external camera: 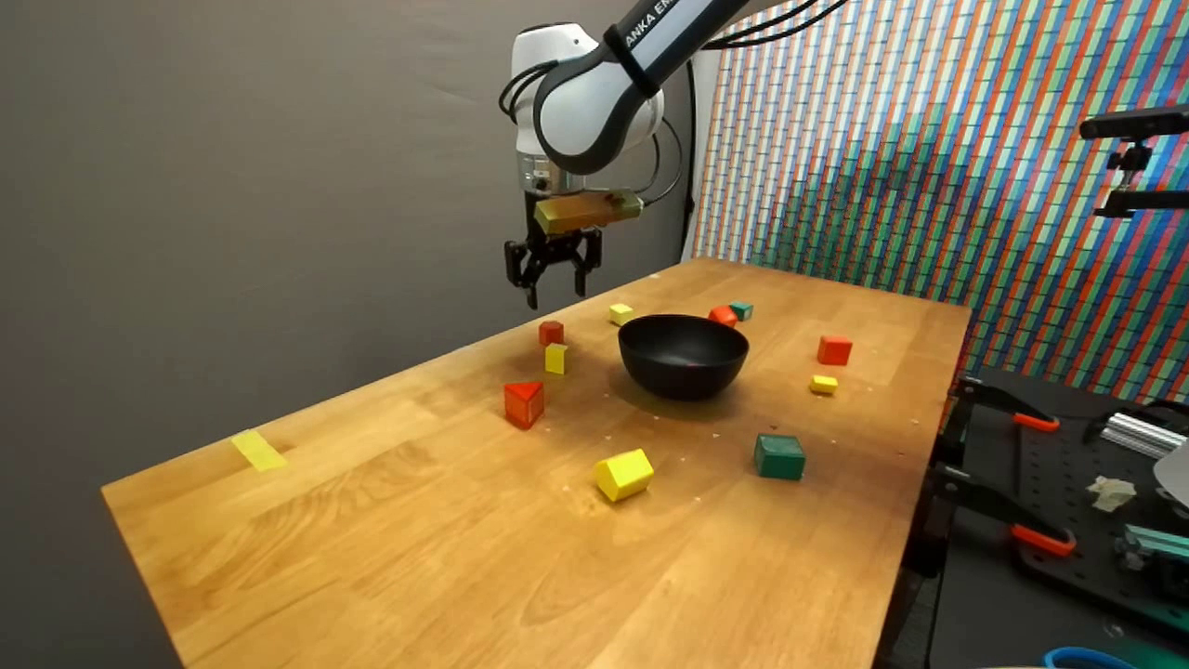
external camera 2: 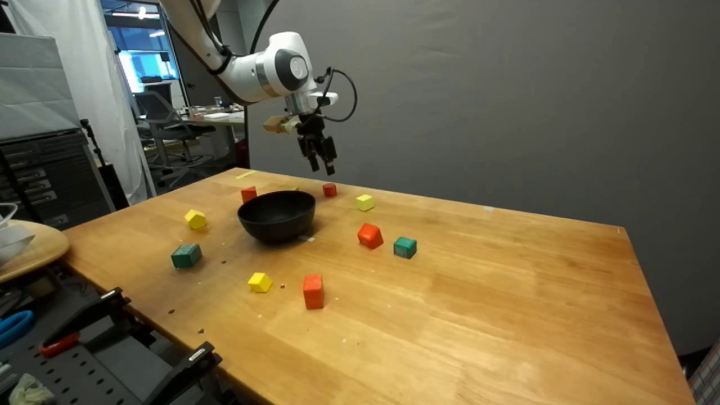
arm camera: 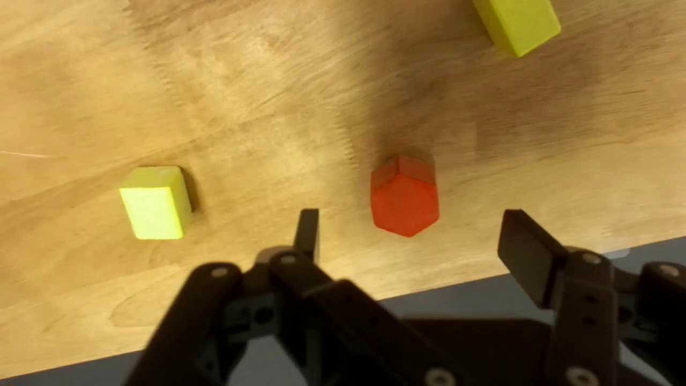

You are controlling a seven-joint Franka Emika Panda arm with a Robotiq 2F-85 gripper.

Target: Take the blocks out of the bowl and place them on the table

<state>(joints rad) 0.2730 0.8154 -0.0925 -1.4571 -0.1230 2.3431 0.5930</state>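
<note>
Near the long edge of the table (external camera: 446,557), the one along the grey backdrop (external camera: 279,186), you hold your gripper (external camera: 556,295) above a red hexagonal block (arm camera: 405,201), its fingers spread wide with nothing gripped. The block stands on the wood just inside that edge, six-sided face up, squat, with no clear long axis; in the wrist view it lies about midway across the gap, below the fingertips and apart from them. One yellow block (arm camera: 155,206) lies near the same edge, another yellow block (arm camera: 520,27) farther in.

Between the two long edges sits the bowl (external camera: 669,381), upright; no block shows inside it in both exterior views, though its near rim cuts off part of the floor. Scattered around it are other blocks, among them a green block (external camera: 779,456) and a red triangular block (external camera: 525,406).

Your unloading looks finished or close to it. The next move likely turns on the block being beneath you: a straight rise should leave it undisturbed, a descent would straddle it. Your arm (external camera: 581,121) slants in from above, wrist bent, gripper pointing down.
</note>
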